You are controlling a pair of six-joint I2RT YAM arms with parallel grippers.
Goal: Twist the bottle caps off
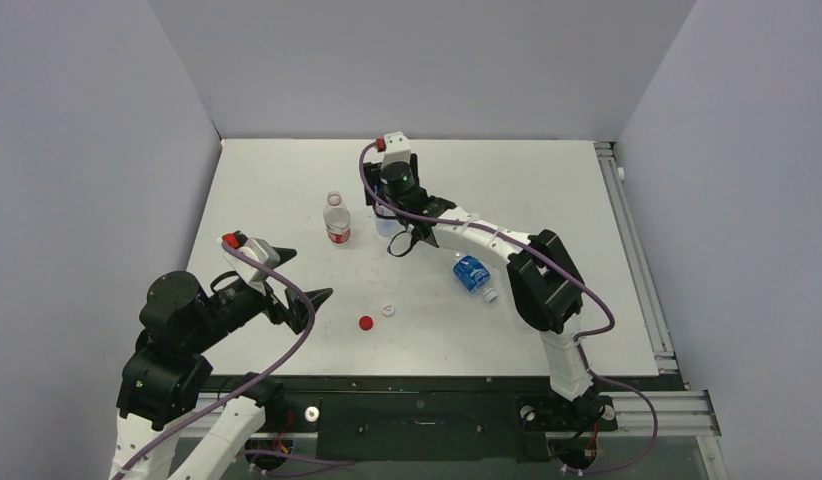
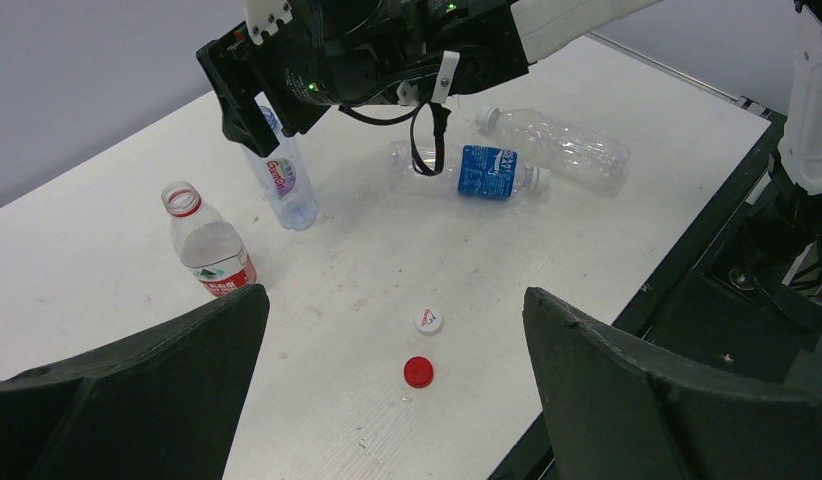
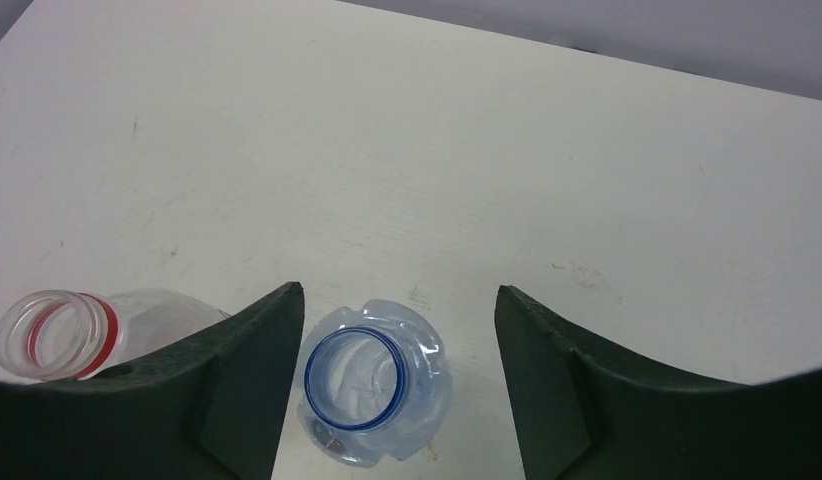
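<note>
While the right gripper [image 3: 399, 292] hangs spread wide over the uncapped blue-ringed bottle [image 3: 375, 392], one sideways nudge could topple it.

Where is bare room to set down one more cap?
Bare: the far strip behind the right tool, and the far right corner beyond the lying blue-label bottle. Crowded: the middle, from the red-label bottle to the red cap.

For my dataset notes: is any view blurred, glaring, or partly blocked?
Top external: even light, soft shadows, sharp, red cap small but clear. Left wrist: sharp; the dark left pincer fills both lower corners. Right wrist: sharp; the right pincer hides part of the red-ringed bottle.
</note>
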